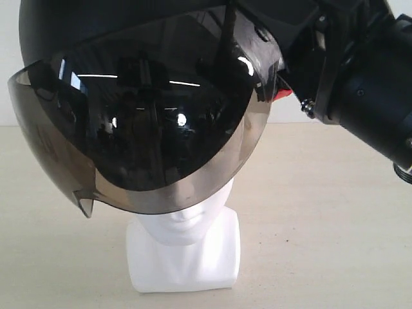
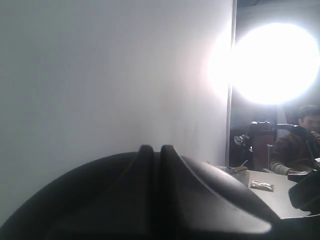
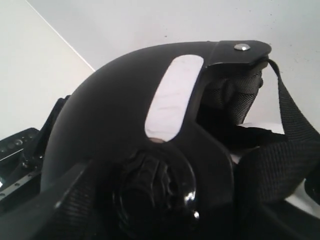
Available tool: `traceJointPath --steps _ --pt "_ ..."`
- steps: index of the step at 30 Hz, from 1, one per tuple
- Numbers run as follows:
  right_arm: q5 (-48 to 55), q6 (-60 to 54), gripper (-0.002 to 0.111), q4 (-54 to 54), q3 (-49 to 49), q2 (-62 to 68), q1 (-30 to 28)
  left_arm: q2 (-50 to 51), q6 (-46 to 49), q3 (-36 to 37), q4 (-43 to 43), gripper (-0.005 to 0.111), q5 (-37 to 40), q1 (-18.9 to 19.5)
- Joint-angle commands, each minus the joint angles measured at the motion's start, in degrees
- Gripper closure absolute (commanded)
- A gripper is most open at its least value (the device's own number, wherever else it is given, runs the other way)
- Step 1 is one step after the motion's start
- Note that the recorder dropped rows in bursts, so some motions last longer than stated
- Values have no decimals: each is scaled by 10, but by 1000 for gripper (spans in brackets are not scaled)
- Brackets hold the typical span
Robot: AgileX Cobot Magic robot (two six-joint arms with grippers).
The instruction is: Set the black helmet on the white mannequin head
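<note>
Helmet (image 1: 58, 26) is over the head (image 1: 183, 251), visor (image 1: 141, 129) past its nose. I can't tell how the jaws stand, left or right. Strap (image 3: 295, 125) could snag the head and tip it.

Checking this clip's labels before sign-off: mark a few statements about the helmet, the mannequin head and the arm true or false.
1. The smoky tinted visor of the matte-black rounded helmet hides the upper face of the glossy white plastic mannequin head. True.
2. The mannequin head lies on its side. False: it stands upright on its neck base on the beige table.
3. Its mouth and chin show below the visor. True.
4. An arm reaches the helmet from the left of the exterior view. False: the black robot arm comes in from the upper right.
</note>
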Motion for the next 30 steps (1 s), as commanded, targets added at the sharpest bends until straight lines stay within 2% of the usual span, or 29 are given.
traceJointPath --steps 1,8,15,21,30 --pt "-45 -94 60 6 -8 -18 -15 21 -22 19 152 102 19 -19" --pt "-27 -113 60 39 -8 -18 -15 50 -27 19 168 102 20 -45" --pt "-18 -124 60 40 -8 -45 -15 51 -25 19 163 102 27 -44" --pt "60 -263 60 150 -8 -130 -15 51 -25 19 163 102 29 -44" --pt "62 -261 60 150 -9 -133 -15 51 -29 19 166 102 18 -44"
